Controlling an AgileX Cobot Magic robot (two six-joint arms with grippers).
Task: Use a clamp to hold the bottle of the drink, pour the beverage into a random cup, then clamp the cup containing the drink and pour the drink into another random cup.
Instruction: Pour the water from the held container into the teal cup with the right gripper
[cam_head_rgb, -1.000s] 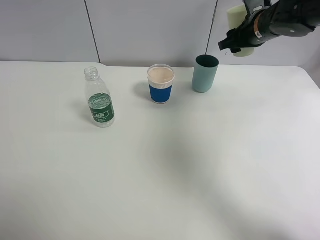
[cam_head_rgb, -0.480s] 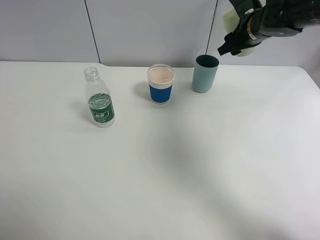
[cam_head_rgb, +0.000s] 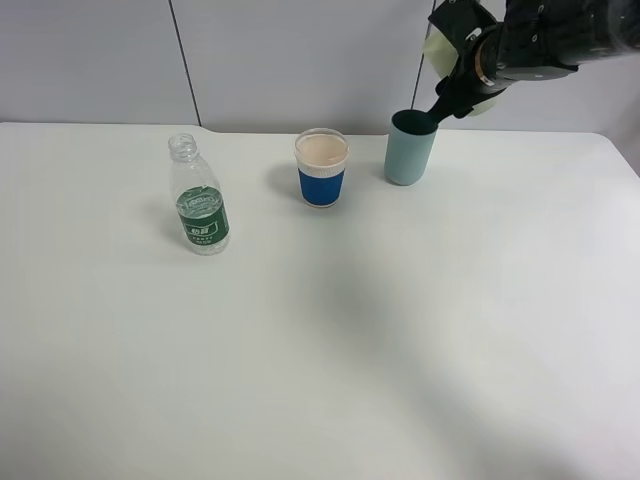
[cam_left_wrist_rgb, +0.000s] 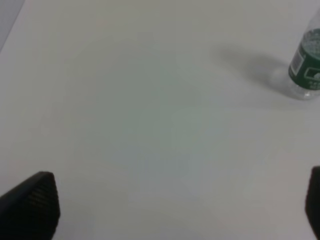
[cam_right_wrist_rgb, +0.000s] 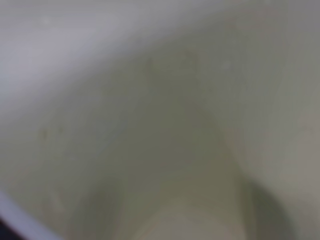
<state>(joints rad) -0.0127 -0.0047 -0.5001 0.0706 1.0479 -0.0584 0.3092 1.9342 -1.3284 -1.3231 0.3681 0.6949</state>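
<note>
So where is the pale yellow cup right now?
In the high view the pale yellow cup is held in the air, tilted, at the far right, just above the teal cup; the blue-banded cup stands further left.

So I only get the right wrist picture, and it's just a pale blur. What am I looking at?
Observer: A pale yellow-green cup, gripped by the right arm's fingers and tipped above a teal cup. I can't make out any stream.
Operator: Is anything else around?
Observer: A cup with a blue band stands left of the teal one, apart from it, with an uncapped bottle farther left.
Operator: And the other arm?
Observer: The left arm's fingers stand wide open over the table, holding nothing.
</note>
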